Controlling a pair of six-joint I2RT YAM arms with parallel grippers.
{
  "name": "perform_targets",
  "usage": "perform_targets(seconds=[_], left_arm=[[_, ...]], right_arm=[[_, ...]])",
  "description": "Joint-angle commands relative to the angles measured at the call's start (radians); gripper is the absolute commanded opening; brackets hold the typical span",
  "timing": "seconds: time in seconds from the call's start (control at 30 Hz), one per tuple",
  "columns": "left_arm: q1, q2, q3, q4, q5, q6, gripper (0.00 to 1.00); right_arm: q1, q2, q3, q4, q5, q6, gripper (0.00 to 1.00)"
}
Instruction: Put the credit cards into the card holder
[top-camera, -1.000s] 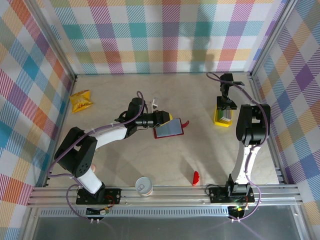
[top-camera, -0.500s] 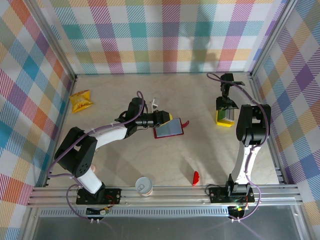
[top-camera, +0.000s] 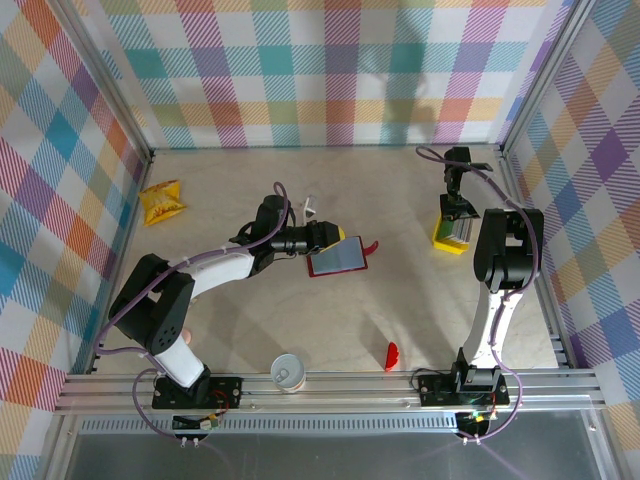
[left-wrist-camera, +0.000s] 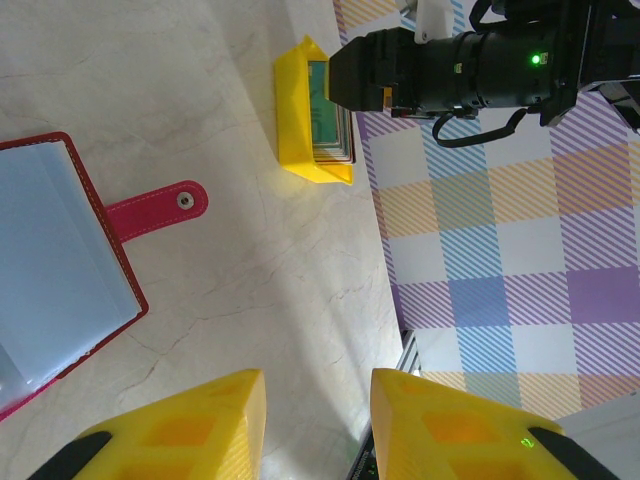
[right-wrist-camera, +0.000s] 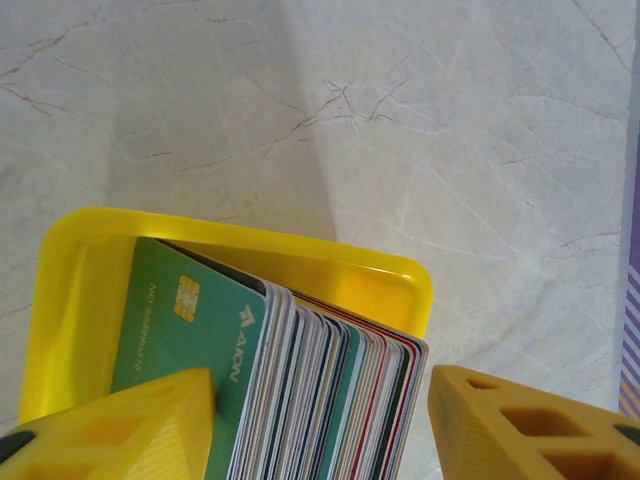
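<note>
Jaws of the downturned right gripper (right-wrist-camera: 322, 385) stand parted astride glossy, upright credit cards (right-wrist-camera: 190, 320); the low-stretched left gripper (left-wrist-camera: 316, 378) gapes too.

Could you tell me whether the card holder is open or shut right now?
Open. The card holder lies spread, its pale inside facing up, and its clasp tab rests unfastened on the table.

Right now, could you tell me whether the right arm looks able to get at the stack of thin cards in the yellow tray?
Probably yes: the right tool straddles the stack of thin cards standing in the yellow tray, a finger on either side, nothing blocking it.
</note>
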Motion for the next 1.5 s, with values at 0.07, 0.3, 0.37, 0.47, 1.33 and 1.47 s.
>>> perform_targets(seconds=[0.07,0.3,0.37,0.47,1.33,1.47], left_arm=[[-0.016,-0.021,0.027,0.002,-0.004,0.001,0.33],[-0.019,-0.022,0.025,0.006,-0.004,-0.002,0.33],[-0.019,-0.024,0.025,0.004,-0.005,0.0,0.33],[-0.021,-0.023,0.025,0.004,-0.007,-0.001,0.33],[-0.028,-0.023,0.025,0.009,-0.011,-0.002,0.32],[-0.032,-0.022,0.027,0.003,-0.009,-0.001,0.32]], right_arm=[[-0.006,-0.039,0.016,0.007,0.004,-0.02,0.47],[-0.007,-0.041,0.016,0.012,-0.008,-0.032,0.24],[-0.006,-0.041,0.017,0.014,-0.009,-0.033,0.21],[-0.006,-0.041,0.018,0.015,-0.012,-0.034,0.16],[0.011,-0.11,0.015,0.0,-0.185,0.097,0.0],[0.011,-0.123,0.003,0.0,-0.198,0.116,0.0]])
